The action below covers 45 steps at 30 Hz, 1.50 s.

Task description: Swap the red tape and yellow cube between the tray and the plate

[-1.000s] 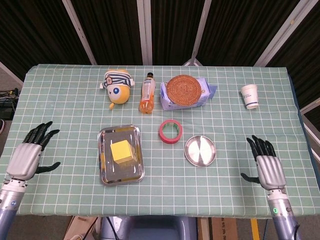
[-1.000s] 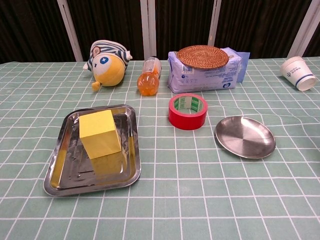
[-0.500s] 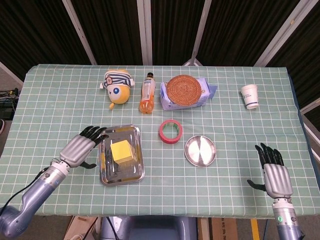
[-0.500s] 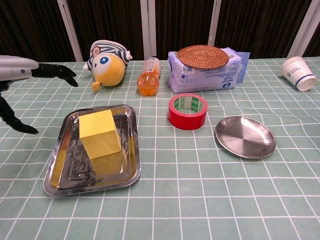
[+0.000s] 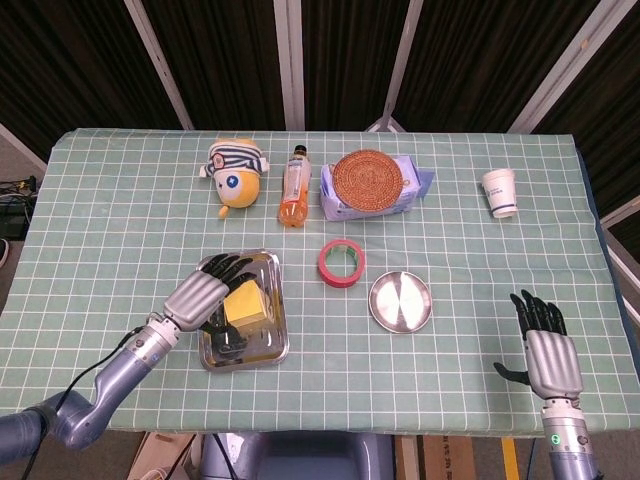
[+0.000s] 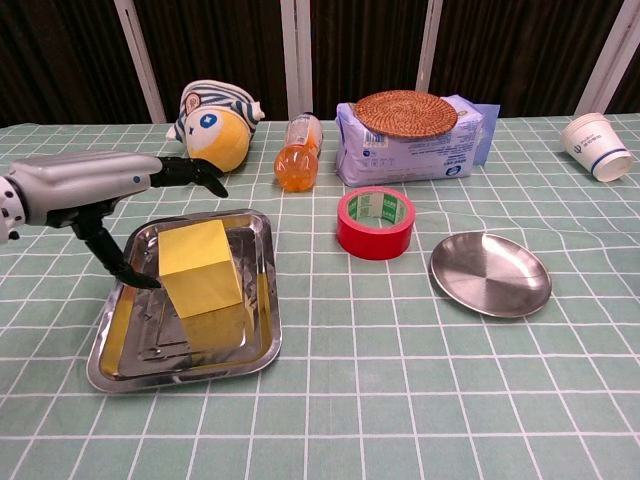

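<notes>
Yellow cube [image 6: 201, 266] in tray [image 6: 255, 345], beside the empty, spread left hand [image 6: 95, 185].

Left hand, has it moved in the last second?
Yes. The left hand has swung in from the table's left edge toward the tray, and now hovers just left of the yellow cube with fingers spread.

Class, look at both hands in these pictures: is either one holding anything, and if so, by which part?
Nothing is held. The left hand hangs open over the tray, beside the yellow cube without gripping it. The right hand is open and apart from everything.
</notes>
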{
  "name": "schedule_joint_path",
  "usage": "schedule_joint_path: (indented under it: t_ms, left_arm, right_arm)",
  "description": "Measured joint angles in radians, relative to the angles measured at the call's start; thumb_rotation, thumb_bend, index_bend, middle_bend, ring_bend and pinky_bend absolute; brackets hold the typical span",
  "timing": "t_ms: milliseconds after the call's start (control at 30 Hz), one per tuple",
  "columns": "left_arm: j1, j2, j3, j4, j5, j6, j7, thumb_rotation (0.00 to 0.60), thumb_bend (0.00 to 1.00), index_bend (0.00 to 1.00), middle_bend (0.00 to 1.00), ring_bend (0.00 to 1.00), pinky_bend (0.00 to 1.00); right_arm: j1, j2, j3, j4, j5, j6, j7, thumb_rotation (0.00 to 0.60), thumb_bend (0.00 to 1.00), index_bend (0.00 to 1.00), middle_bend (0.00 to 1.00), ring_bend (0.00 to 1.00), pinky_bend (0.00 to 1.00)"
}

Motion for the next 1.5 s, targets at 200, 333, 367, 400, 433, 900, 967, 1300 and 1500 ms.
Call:
schedule_joint_path:
  t_ms: [200, 333, 367, 400, 433, 900, 967, 1300, 1500]
  left_arm:
    - [-0.015, -0.058, 0.024, 0.061, 0.020, 0.010, -0.007, 0.600, 0.00, 0.17, 0.00, 0.00, 0.08]
    - [-0.018, -0.078, 0.033, 0.086, 0.022, 0.015, -0.009, 0.600, 0.00, 0.18, 0.00, 0.00, 0.13]
    - [-0.020, -0.085, 0.035, 0.097, 0.021, 0.015, -0.010, 0.600, 0.01, 0.18, 0.00, 0.00, 0.14]
    - [-0.021, -0.090, 0.038, 0.103, 0.019, 0.014, -0.011, 0.600, 0.03, 0.18, 0.00, 0.00, 0.16]
    - [-0.022, -0.094, 0.041, 0.108, 0.017, 0.013, -0.011, 0.600, 0.05, 0.18, 0.00, 0.00, 0.17]
    - [-0.032, -0.119, 0.052, 0.141, 0.004, 0.019, 0.003, 0.600, 0.29, 0.23, 0.19, 0.20, 0.39]
    - [-0.032, -0.130, 0.052, 0.151, 0.009, 0.031, 0.004, 0.600, 0.33, 0.27, 0.23, 0.22, 0.40]
    - [-0.029, -0.132, 0.049, 0.157, 0.022, 0.073, -0.017, 0.600, 0.42, 0.37, 0.31, 0.26, 0.42]
    - [-0.023, -0.108, 0.046, 0.119, 0.041, 0.104, -0.064, 0.600, 0.42, 0.37, 0.31, 0.27, 0.42]
  right_arm:
    - [-0.013, 0.007, 0.015, -0.007, -0.004, -0.012, 0.011, 0.600, 0.01, 0.00, 0.00, 0.00, 0.00]
    - [-0.021, 0.005, 0.023, -0.009, -0.007, -0.016, 0.010, 0.600, 0.01, 0.00, 0.00, 0.00, 0.00]
    - [-0.022, 0.005, 0.024, -0.010, -0.009, -0.017, 0.008, 0.600, 0.01, 0.00, 0.00, 0.00, 0.00]
    - [-0.023, 0.004, 0.026, -0.010, -0.010, -0.018, 0.006, 0.600, 0.01, 0.00, 0.00, 0.00, 0.00]
    - [-0.025, 0.002, 0.029, -0.010, -0.010, -0.020, 0.004, 0.600, 0.01, 0.00, 0.00, 0.00, 0.00]
    - [-0.042, 0.000, 0.054, -0.012, -0.008, -0.032, 0.016, 0.600, 0.01, 0.00, 0.00, 0.00, 0.00]
    - [-0.043, 0.000, 0.056, -0.011, -0.007, -0.036, 0.018, 0.600, 0.01, 0.00, 0.00, 0.00, 0.00]
    - [-0.053, 0.008, 0.067, -0.012, -0.013, -0.045, 0.042, 0.600, 0.02, 0.00, 0.00, 0.00, 0.00]
    - [-0.057, 0.008, 0.075, -0.012, -0.011, -0.047, 0.044, 0.600, 0.01, 0.00, 0.00, 0.00, 0.00]
